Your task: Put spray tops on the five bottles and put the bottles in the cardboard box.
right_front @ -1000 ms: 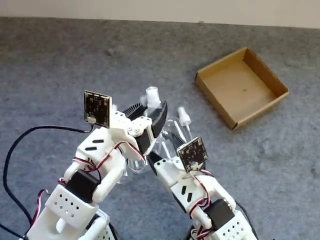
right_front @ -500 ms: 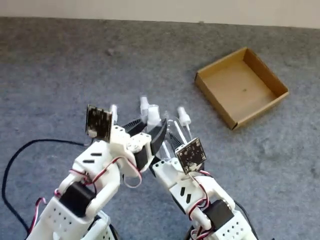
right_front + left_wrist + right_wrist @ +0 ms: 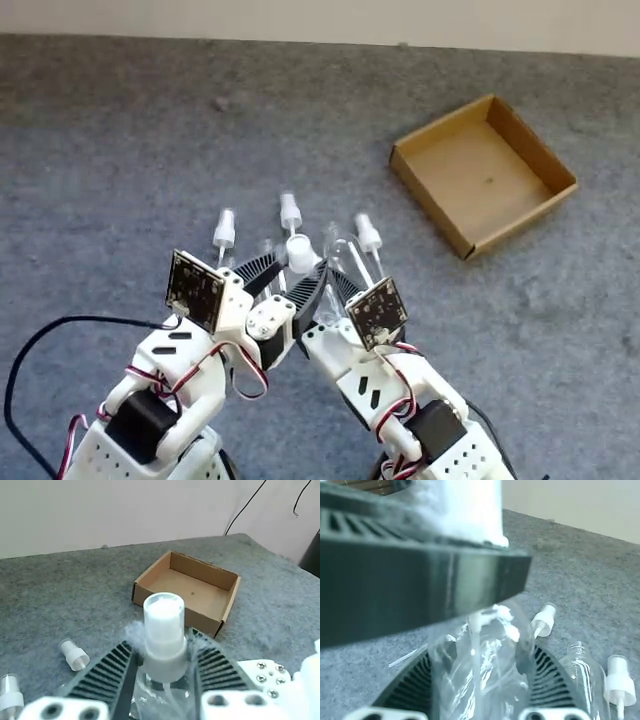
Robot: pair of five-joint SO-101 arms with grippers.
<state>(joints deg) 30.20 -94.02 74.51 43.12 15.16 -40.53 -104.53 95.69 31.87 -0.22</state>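
Two arms meet at the middle of the grey worktop (image 3: 120, 130). The left gripper (image 3: 163, 645) has its fingers closed on a white spray top (image 3: 163, 625), which stands upright at the neck of a clear bottle (image 3: 480, 675) — that bottle is clamped between the fingers of the right gripper (image 3: 481, 655). Loose spray tops (image 3: 224, 229) lie just beyond the grippers, with a second bottle (image 3: 582, 672) lying among them. The cardboard box (image 3: 427, 205) sits well apart — toward the far right in the high view, open side up.
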